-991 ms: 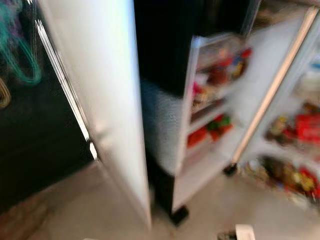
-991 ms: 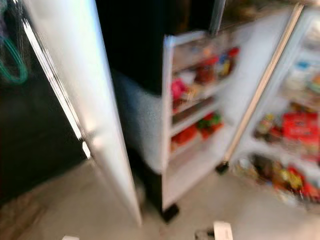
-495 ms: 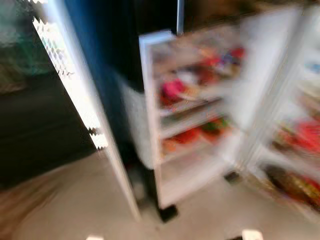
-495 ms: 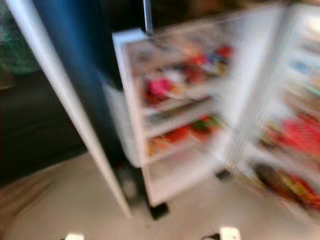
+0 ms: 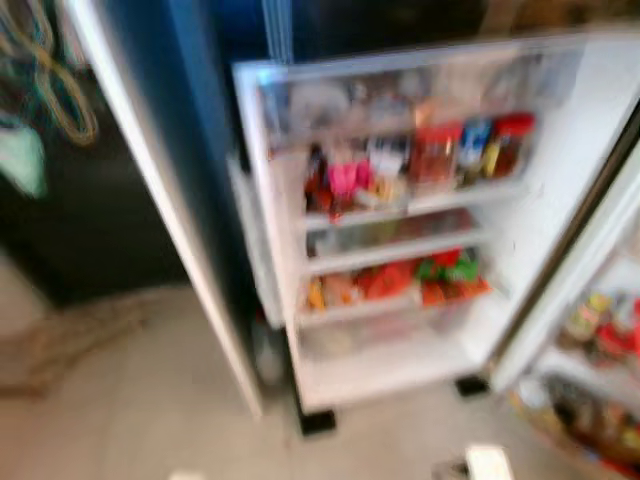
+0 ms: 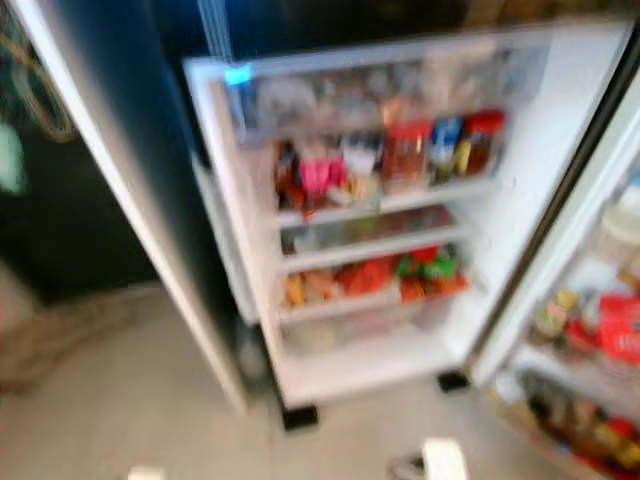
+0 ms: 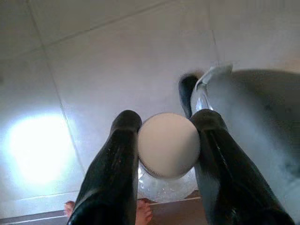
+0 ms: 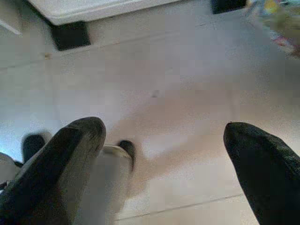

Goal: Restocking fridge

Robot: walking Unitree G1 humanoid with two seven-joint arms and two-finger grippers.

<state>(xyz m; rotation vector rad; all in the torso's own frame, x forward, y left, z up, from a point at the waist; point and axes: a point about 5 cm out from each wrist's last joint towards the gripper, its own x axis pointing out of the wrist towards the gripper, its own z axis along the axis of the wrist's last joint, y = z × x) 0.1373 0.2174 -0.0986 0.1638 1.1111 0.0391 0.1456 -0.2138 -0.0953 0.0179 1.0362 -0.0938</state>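
My left gripper [image 7: 165, 118] is shut on a clear plastic bottle with a white cap [image 7: 168, 143], seen from above the tiled floor. My right gripper [image 8: 164, 129] hangs open over the floor with nothing between its fingers. Ahead stands the open fridge, facing me. Its upper shelf carries jars and bottles [image 5: 440, 155]. A lower shelf holds red and green packets [image 5: 430, 280]. The fridge door's shelves [image 6: 600, 330], with more food, are at the far right.
A second white door [image 5: 160, 190] stands edge-on at the left, with a dark wall and hanging cords [image 5: 50, 90] beyond it. Pale floor tiles [image 5: 130, 400] lie before me. A person's bare toes [image 7: 143, 213] are on the floor under the bottle.
The whole picture has swung round, so the camera has turned. The fridge's inner shelves now face me more squarely and look sharper, and the edge-on door sits further left.
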